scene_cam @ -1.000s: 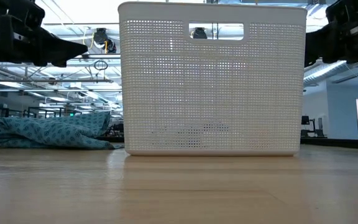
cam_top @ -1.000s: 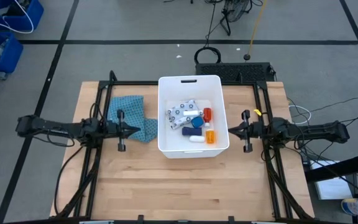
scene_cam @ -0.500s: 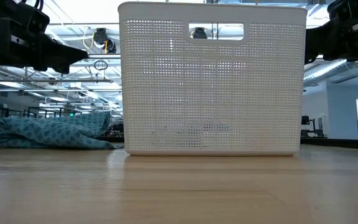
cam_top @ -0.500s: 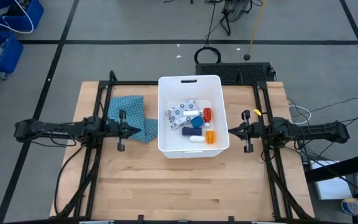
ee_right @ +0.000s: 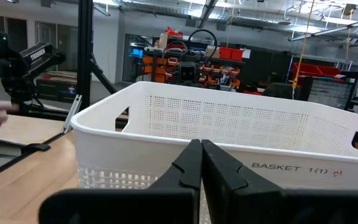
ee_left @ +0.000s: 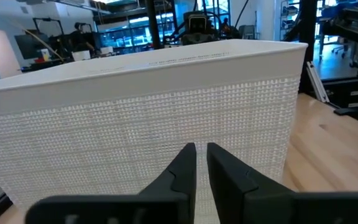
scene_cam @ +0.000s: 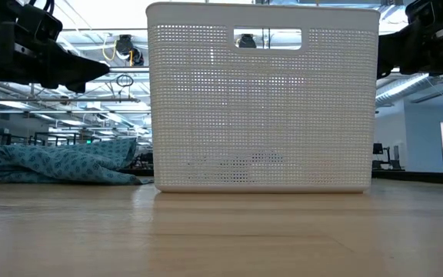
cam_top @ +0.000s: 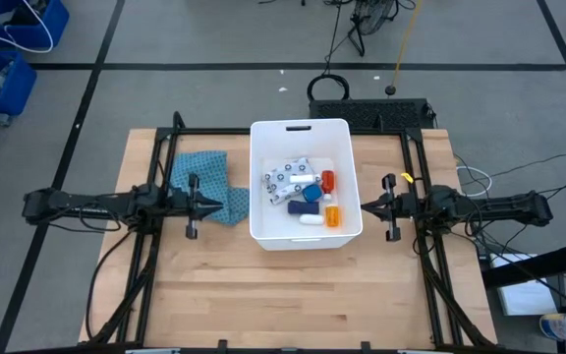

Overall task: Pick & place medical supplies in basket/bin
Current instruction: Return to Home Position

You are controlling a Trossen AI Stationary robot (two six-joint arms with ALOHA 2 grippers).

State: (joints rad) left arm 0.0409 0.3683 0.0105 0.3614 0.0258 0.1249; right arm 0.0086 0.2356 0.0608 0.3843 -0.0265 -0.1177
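The white basket (cam_top: 301,234) stands in the middle of the table. On its floor lie the dark-patterned white pouch (cam_top: 287,178), the red bottle with a white cap (cam_top: 328,180), blue pieces (cam_top: 309,195), the white tube (cam_top: 310,219) and the orange pill bottle (cam_top: 333,214). My left gripper (cam_top: 224,206) hovers slightly open just outside the basket's left wall (ee_left: 135,124), above the edge of the teal cloth. My right gripper (cam_top: 364,206) hovers shut outside the right wall (ee_right: 229,134). Both hang above the table, near rim height (scene_cam: 264,6).
The teal patterned cloth (cam_top: 207,183) lies crumpled on the table left of the basket (scene_cam: 64,163). Black frame rails (cam_top: 170,147) run along both sides of the wooden table. Bare wood (cam_top: 293,295) stretches from the basket to the near edge.
My left gripper has sunk a little beside the basket's left wall and then kept still. The basket and the supplies in it have not moved.
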